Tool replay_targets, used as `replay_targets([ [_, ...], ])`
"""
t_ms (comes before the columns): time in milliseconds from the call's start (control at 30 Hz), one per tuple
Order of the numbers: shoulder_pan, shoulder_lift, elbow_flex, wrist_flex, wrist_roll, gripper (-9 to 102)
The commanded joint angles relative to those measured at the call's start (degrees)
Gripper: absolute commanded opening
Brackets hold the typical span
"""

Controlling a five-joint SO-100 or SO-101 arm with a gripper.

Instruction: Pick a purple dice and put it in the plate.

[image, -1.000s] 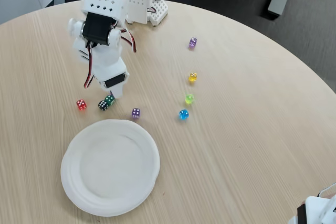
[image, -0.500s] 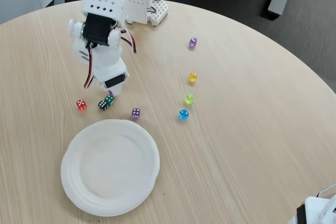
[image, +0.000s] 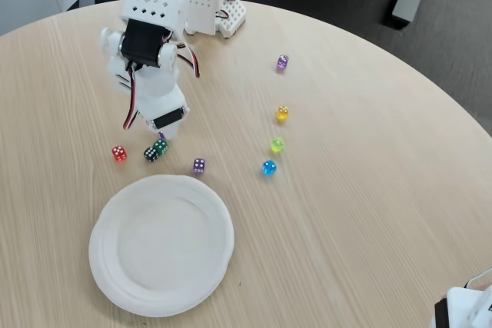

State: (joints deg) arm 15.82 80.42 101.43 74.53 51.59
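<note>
One purple dice (image: 162, 137) sat pinched in the gripper (image: 164, 136), still down at the table top at left centre, ready for carrying to the white plate (image: 115, 286) below.

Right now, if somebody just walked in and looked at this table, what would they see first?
Probably the white robot arm standing at the back left of the round wooden table, leaning down with its gripper just above a green die. Next, the big white plate in front of it, empty. Then the little bright dice scattered about: red, purple, blue and yellow.
</note>
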Motion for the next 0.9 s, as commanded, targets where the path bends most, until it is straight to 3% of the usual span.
replay_targets([
  [0, 0.18, 0.44, -0.18, -0.35, 0.62, 2],
  [733, -1.14, 12.39, -1.14, 0.53, 3.08, 0],
  [867, -5.54, 14.59, -1.14, 0.62, 3.16, 0],
])
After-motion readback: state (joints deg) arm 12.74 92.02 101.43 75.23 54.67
